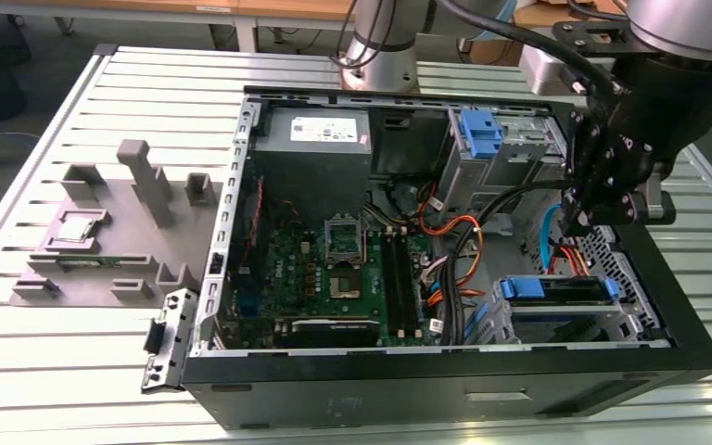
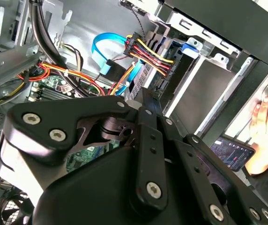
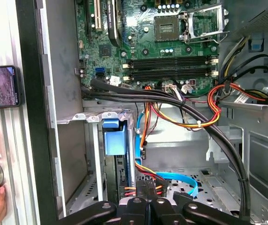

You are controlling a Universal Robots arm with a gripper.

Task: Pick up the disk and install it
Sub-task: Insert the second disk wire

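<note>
Now disk (image 1: 563, 293), silver w/ blue bracket, sits in bay; pincer (image 3: 149, 202) pinched together, empty.

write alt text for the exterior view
A robot arm's gripper hangs inside an open computer case, above a blue-framed disk seated in its bay. A grey fixture sits on the table at the exterior view's left.

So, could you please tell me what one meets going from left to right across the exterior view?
Grey fixture block → green motherboard → orange and black cables → blue-bracketed drive bay → end effector.
</note>
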